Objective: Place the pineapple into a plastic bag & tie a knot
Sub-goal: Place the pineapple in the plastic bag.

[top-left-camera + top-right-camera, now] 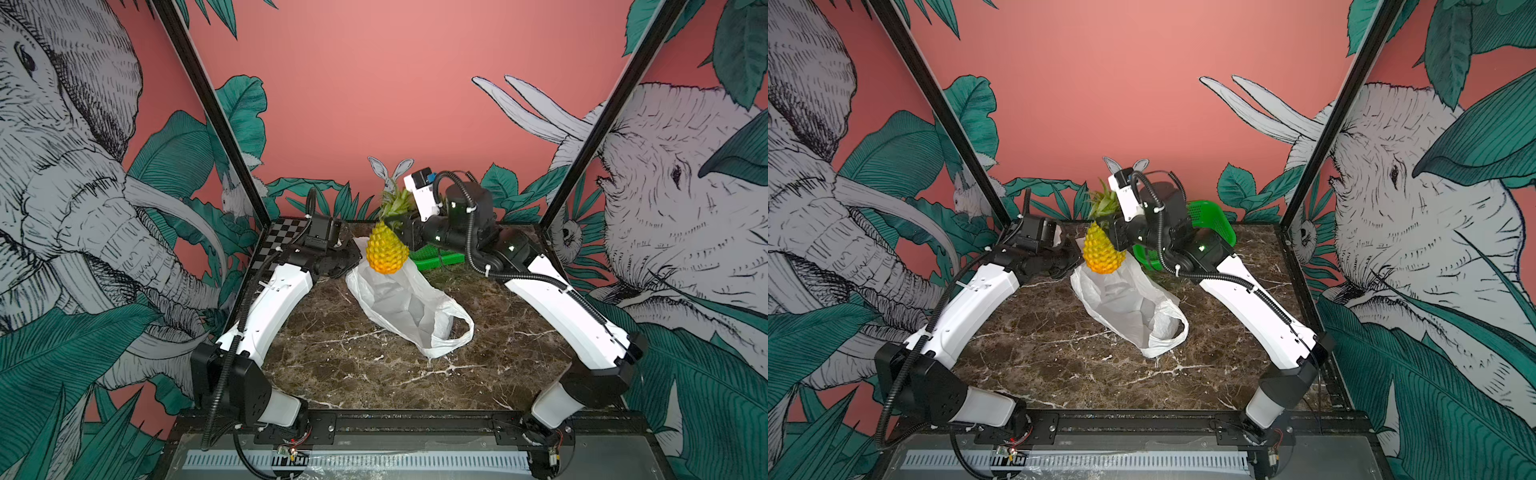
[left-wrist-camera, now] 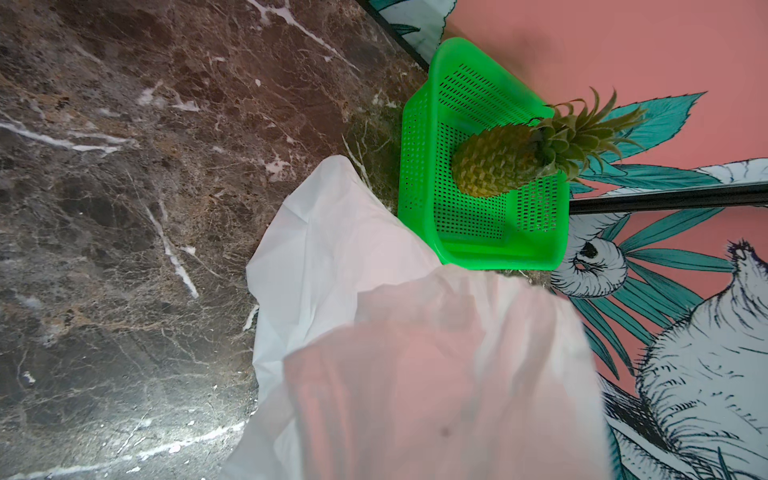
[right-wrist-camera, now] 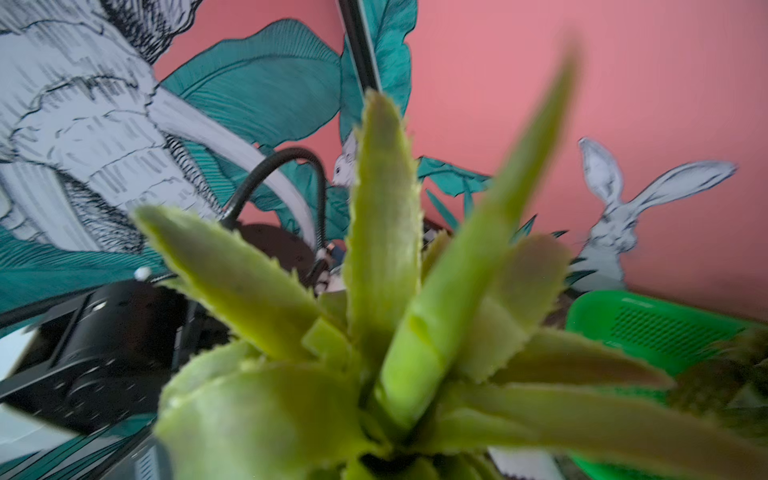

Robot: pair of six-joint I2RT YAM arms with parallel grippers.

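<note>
The pineapple (image 1: 386, 251) (image 1: 1102, 253) hangs upright in the air over the far end of the plastic bag (image 1: 403, 307) (image 1: 1125, 303). My right gripper (image 1: 401, 222) (image 1: 1115, 230) is shut on its green crown, whose leaves (image 3: 386, 291) fill the right wrist view and hide the jaws. My left gripper (image 1: 351, 259) (image 1: 1073, 257) is shut on the bag's far edge; white film (image 2: 415, 374) covers its jaws in the left wrist view. The bag lies crumpled on the marble with one handle loop (image 1: 461, 328) at its near end. No knot is in view.
A green perforated basket (image 1: 440, 255) (image 1: 1212, 220) (image 2: 498, 257) (image 3: 648, 328) stands at the back right, behind the right arm. Black frame posts rise at both rear corners. A checkerboard sheet (image 1: 282, 237) lies at the back left.
</note>
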